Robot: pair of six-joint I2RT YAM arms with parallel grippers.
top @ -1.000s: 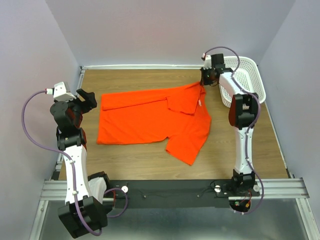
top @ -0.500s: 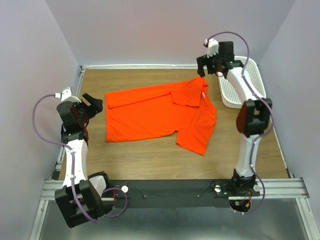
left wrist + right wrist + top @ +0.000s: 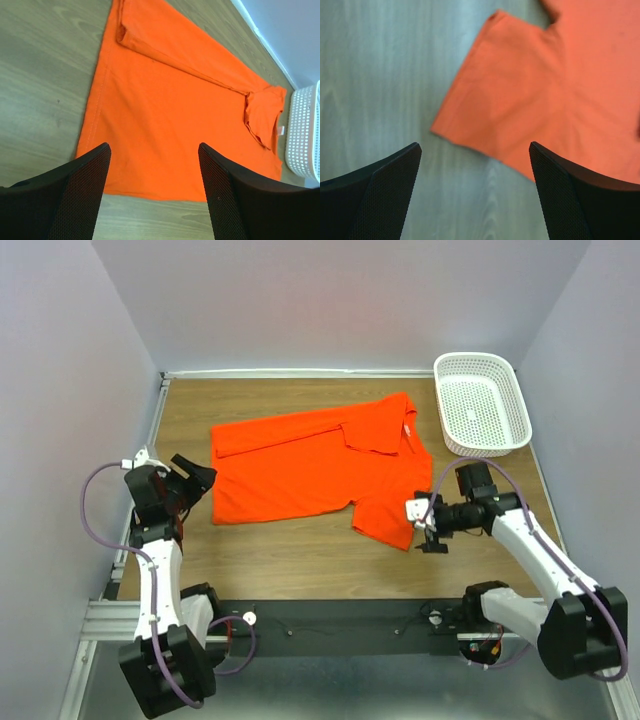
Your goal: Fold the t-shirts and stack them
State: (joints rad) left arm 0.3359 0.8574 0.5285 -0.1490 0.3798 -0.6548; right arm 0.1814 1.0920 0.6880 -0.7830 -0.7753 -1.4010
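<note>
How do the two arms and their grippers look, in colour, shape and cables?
Both arms have white links with black joints: left arm, right arm. A purple cable loops along each. The left gripper and right gripper have two broad black fingers with a fine mesh texture.

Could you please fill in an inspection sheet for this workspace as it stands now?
Surface: wooden table.
Job's things: orange t-shirt lying flat, far edge and one sleeve folded over.
Clutter: white basket, far right corner, apart from the shirt.
End effectors: left end effector open near the shirt's left edge; right end effector open above the near sleeve; neither holds anything.
Cables: purple cable looped on each arm.
Surroundings: plain walls, metal frame rails around the table, dark strip with wiring along its near edge.
</note>
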